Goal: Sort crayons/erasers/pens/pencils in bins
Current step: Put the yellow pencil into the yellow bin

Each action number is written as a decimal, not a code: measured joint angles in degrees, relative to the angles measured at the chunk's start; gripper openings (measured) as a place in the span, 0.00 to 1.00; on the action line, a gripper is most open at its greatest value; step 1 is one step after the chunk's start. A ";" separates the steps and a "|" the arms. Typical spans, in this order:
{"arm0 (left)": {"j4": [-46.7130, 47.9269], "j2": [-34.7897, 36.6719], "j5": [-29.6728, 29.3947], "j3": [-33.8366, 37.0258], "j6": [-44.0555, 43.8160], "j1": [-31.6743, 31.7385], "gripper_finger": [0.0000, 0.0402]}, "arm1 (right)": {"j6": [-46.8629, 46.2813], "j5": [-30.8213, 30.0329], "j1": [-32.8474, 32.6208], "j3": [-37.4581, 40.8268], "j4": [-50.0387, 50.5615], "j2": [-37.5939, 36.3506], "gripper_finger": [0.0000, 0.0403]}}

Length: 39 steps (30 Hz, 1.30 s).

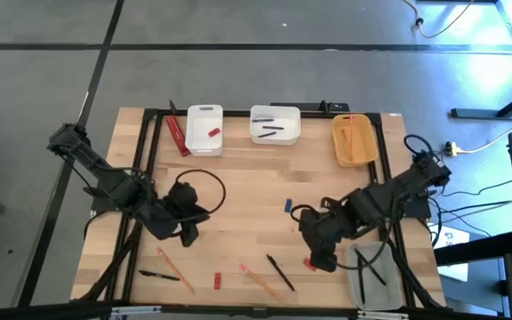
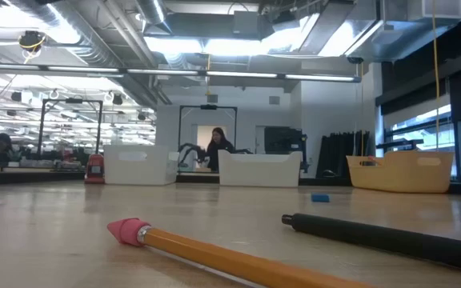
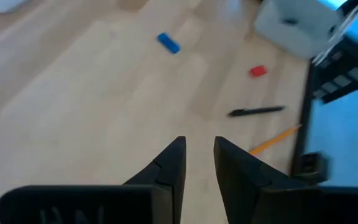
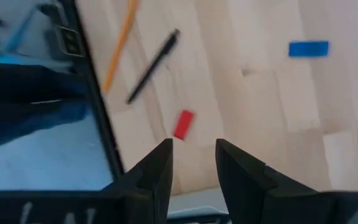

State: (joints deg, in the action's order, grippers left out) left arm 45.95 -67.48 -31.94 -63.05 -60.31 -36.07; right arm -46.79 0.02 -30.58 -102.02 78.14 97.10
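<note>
Left gripper point(image 3: 199, 142) hovers high over bare wood at about 8 o'clock on the table point(image 1: 238, 187). Its fingers stand slightly parted with nothing between them.

Loose stock lies along the 6 o'clock edge:
- a pen point(image 1: 158, 276) and a pencil point(image 1: 174, 265) at 7 o'clock
- a red eraser point(image 1: 216, 282)
- a second pencil point(image 1: 260, 280) beside a second pen point(image 1: 280, 272)

Right gripper point(image 4: 193, 146) sits at about 4 o'clock, fingers also parted and empty. A second red eraser point(image 4: 183, 124) lies just ahead of its tips. A blue eraser point(image 1: 288, 205) lies alone near centre.

Bins:
- narrow white bin point(image 1: 204, 116), wider white bin point(image 1: 276, 113) and yellow bin point(image 1: 356, 160) along the 12 o'clock edge
- grey bin point(image 1: 359, 289) at 5 o'clock, beside the right gripper

Assessment: the right arm appears about to take an eraser.

Recommendation:
- Centre the fingers over the eraser's short sides.
- Descend until the tips nearly meet the wood, then close gently, since a small flat block can squirt out.
- Lift clear before swinging, avoiding the grey bin's rim and the table frame point(image 1: 396, 244).
</note>
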 joint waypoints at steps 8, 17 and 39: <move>-2.66 -1.39 6.17 -0.02 -17.23 -4.61 0.18 | 3.66 0.02 -0.71 5.11 0.24 -0.28 0.30; -0.38 -6.30 16.90 -0.04 -44.41 -9.18 0.17 | 10.99 -1.37 0.75 5.44 0.44 -0.33 0.30; 15.78 -15.30 29.14 -0.04 -76.30 -12.42 0.18 | 23.80 -7.24 8.27 5.44 -12.23 -0.35 0.30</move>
State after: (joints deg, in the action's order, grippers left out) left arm 61.73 -82.78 -2.81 -63.09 -136.60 -48.49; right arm -22.99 -7.22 -22.31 -96.57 65.91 96.75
